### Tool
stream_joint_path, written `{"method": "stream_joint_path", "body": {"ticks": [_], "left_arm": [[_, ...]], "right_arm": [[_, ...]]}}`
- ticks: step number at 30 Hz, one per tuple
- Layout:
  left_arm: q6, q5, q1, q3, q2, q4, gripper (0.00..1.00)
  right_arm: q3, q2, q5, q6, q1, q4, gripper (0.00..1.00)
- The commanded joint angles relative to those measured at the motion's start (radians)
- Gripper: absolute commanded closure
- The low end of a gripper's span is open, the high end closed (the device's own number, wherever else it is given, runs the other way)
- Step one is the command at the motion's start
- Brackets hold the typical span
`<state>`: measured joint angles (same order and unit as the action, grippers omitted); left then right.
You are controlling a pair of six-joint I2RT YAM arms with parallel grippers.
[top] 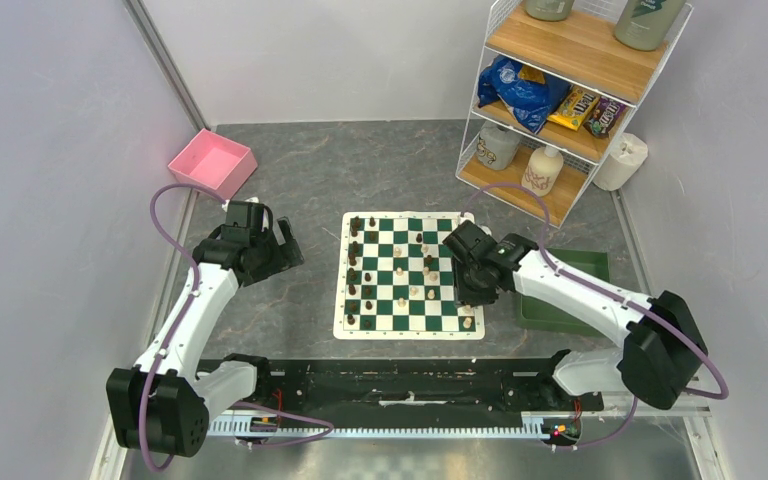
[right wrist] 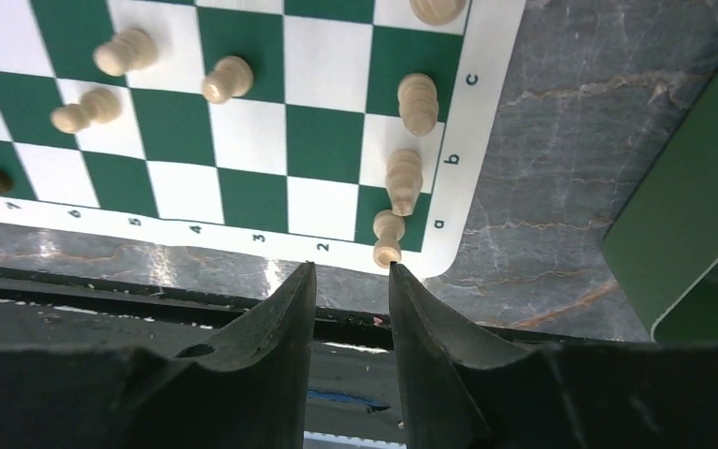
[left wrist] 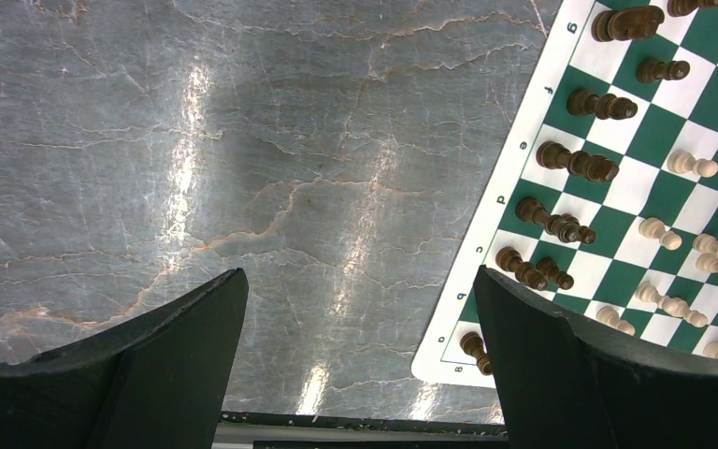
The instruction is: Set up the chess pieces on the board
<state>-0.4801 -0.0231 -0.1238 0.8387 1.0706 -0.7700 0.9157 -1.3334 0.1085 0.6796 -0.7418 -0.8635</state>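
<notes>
The chess pieces (right wrist: 228, 79) are recorded standing on the board (right wrist: 323, 140), with the right gripper (right wrist: 351, 271) held slightly parted and empty at its near right corner and the left gripper (left wrist: 360, 281) spread wide over the table (left wrist: 243, 187) beside it.

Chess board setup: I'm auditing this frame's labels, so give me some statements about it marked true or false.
1. Dark pieces line the board along its left edge in the top view. True.
2. The right gripper grips a pale piece. False: its jaws are slightly apart and empty; the nearest pale piece sits on the board's corner square.
3. The left gripper hangs open over bare table. True.
4. The pink bin sits on the board. False: it sits at the table's far left corner.
</notes>
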Motion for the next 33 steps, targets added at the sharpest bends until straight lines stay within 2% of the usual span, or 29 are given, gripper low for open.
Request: {"method": "stream_joint_path", "body": {"ticks": [1, 11, 17, 22, 33], "left_arm": [[0.019, 0.010, 0.004, 0.037, -0.004, 0.009, 0.02], [0.019, -0.004, 0.004, 0.037, -0.009, 0.008, 0.02], [0.019, -0.012, 0.004, 0.039, -0.003, 0.003, 0.02], [0.019, -0.020, 0.004, 0.042, 0.001, 0.000, 0.02], [0.020, -0.022, 0.004, 0.042, 0.005, -0.002, 0.02]], "right_arm": [[0.062, 0.016, 0.017, -0.024, 0.004, 0.022, 0.58], [0.342, -0.265, 0.033, -0.127, 0.011, 0.104, 0.56], [0.505, -0.453, -0.001, -0.177, 0.064, 0.118, 0.58], [0.583, -0.558, -0.024, -0.213, 0.102, 0.123, 0.58], [0.651, -0.665, -0.054, -0.259, 0.137, 0.130, 0.61]]}}
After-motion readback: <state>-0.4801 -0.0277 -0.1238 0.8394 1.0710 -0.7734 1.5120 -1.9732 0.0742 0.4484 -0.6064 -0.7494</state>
